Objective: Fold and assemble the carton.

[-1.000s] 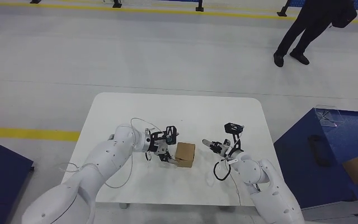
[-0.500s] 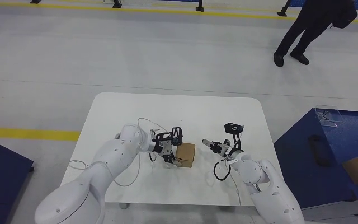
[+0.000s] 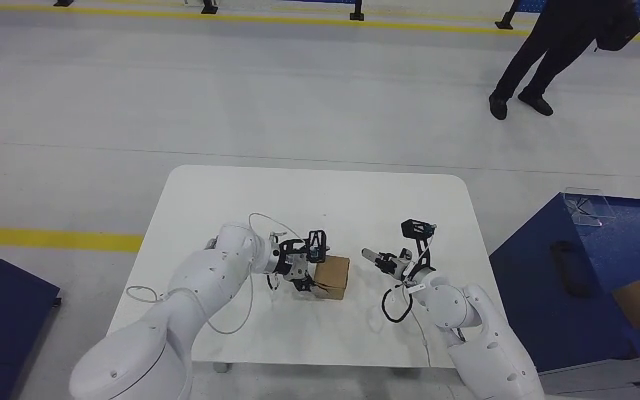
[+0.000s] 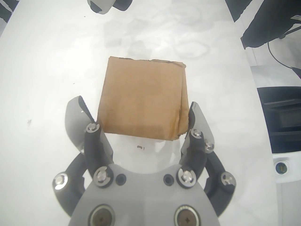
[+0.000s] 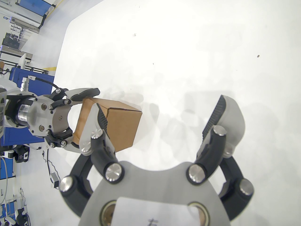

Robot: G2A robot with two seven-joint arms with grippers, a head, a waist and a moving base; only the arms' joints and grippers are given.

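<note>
Left wrist view first, since that's where the action is: my left pincer (image 4: 136,105) is closing on the near end of the small brown cardboard carton (image 4: 143,95), one ribbed pad (image 4: 191,115) on each side. Honestly the coming bite looks shallow, with just the last bit of the box between the fingertips. That's my main worry. With so little cardboard to grip, any lift or twist could let the carton pivot out or skid off across the smooth white table (image 4: 58,48) it's sitting on, roughly mid-table. Second worry is the side under that pad: there's a doubled layer with a ragged lower corner, so I'd guess it's a flap or seam that isn't locked. If I squeeze hard to make up for a shallow grip, I could buckle that wall or pop the layer loose, which undoes the fold instead of finishing it. The far top edge looks rough too, and I can't tell if that end is properly closed. Further out, my right pincer (image 5: 160,105) hangs with fingers spread wide, holding nothing, over bare table near the carton's far end. If it comes in to press a flap while I'm not yet gripping, it'll probably shove the box out of my left fingers, or the two pincers bump.
</note>
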